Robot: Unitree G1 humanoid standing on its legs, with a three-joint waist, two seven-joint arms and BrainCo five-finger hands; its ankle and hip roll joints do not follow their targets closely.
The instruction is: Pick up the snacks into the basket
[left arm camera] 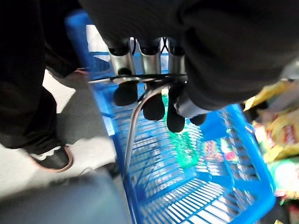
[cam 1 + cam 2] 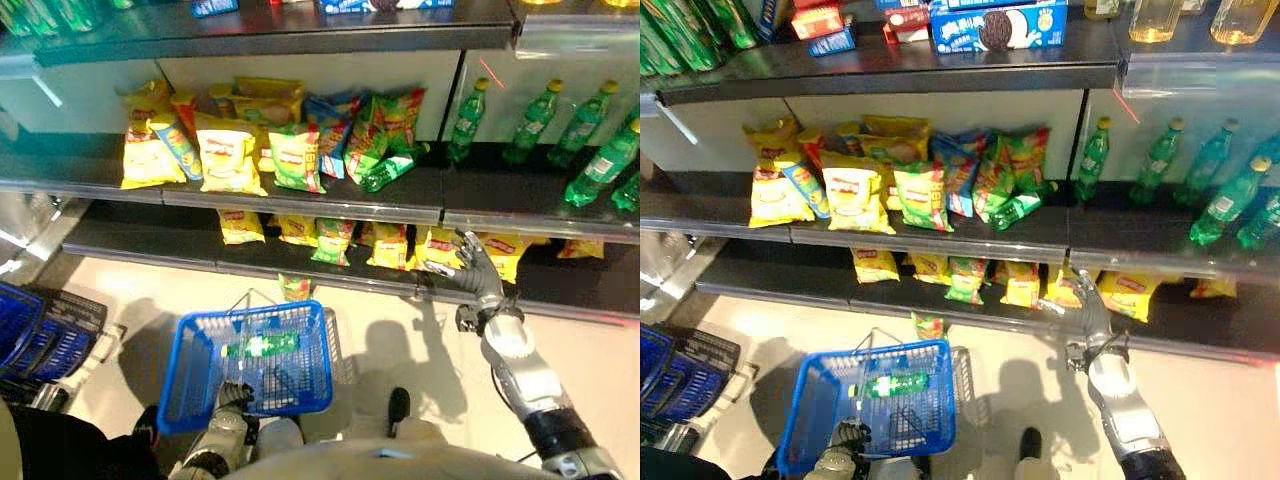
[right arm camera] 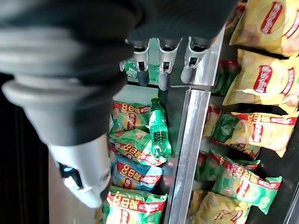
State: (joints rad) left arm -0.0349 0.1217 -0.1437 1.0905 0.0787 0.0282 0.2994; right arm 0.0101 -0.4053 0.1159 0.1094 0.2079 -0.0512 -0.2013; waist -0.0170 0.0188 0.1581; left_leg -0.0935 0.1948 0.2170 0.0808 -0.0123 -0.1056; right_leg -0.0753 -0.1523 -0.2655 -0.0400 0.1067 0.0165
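Shop shelving over a pale floor (image 2: pixel 400 330): snack bags (image 2: pixel 300 155) crowd the middle shelf (image 2: pixel 300 198) and lower shelf (image 2: pixel 330 268). The left robot hand (image 1: pixel 154 100) is curled round the wire handle (image 1: pixel 133 126) of the blue basket (image 2: pixel 190 370), which holds a green bottle (image 2: pixel 262 346). The right robot hand (image 2: pixel 470 265), fingers spread and gripping nothing, reaches the lower shelf's yellow bags; its wrist view shows a fallen bottle (image 3: pixel 159 128) among bags.

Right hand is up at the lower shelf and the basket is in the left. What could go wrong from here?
1. The right hand, open, is at the lower shelf's edge; reaching in could knock the yellow chip bags off instead of grasping one.
2. A green snack bag lies on the floor beyond the blue basket, easily missed.
3. The left hand holds the basket by its wire handle; the green bottle inside may roll and tip it.
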